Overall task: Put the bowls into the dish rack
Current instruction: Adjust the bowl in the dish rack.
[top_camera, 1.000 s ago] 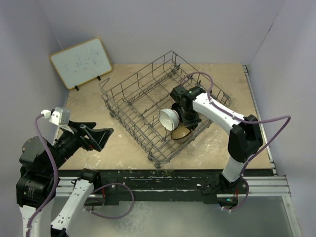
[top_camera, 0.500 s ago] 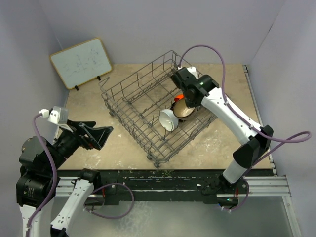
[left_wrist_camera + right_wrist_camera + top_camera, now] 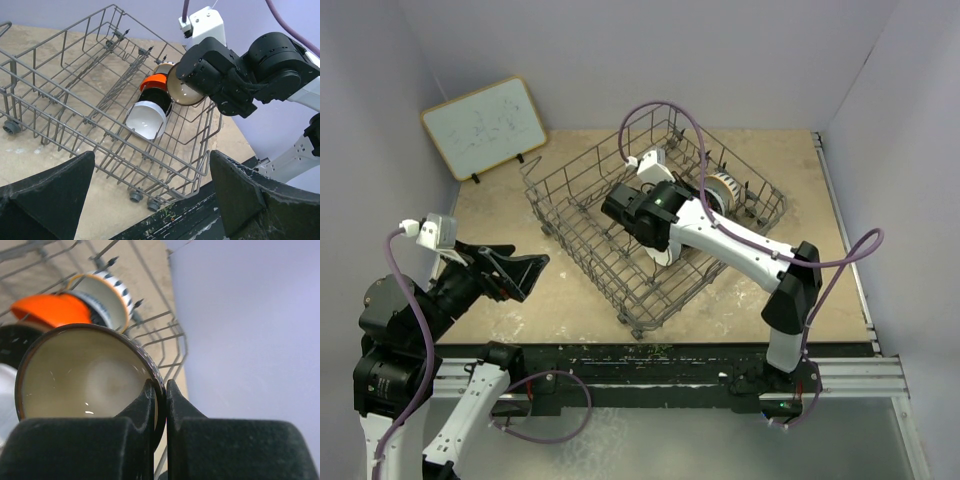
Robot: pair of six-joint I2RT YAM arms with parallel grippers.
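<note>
**Ana:** Where was the right gripper (image 3: pixel 159 390) at that moment?

**Ben:** It hung over the middle of the dish rack (image 3: pixel 590 240), clenched on the rim of the brown bowl (image 3: pixel 85 377). One finger was inside the cream hollow and one was outside. The bowl stood on edge with its mouth turned toward 8 o'clock.

**Ana:** And the other bowls?

**Ben:** Five stood on edge in the rack, in a row running from its middle out toward 2 o'clock. The white bowl (image 3: pixel 146 119) came first, then the black bowl (image 3: pixel 15 335), the orange bowl, a dark-rimmed bowl and the patterned bowl (image 3: pixel 723 187). The brown one was just beside the orange. I could not tell whether they touched.

**Ana:** What about the left gripper (image 3: pixel 527 274)?

**Ben:** It was released, jaws spread wide with nothing between them. It sat at 8 o'clock from the rack, well apart, above the table (image 3: pixel 800 180).

**Ana:** Anything else on the table?

**Ben:** A whiteboard (image 3: pixel 485 125) was propped at 10 o'clock.
</note>
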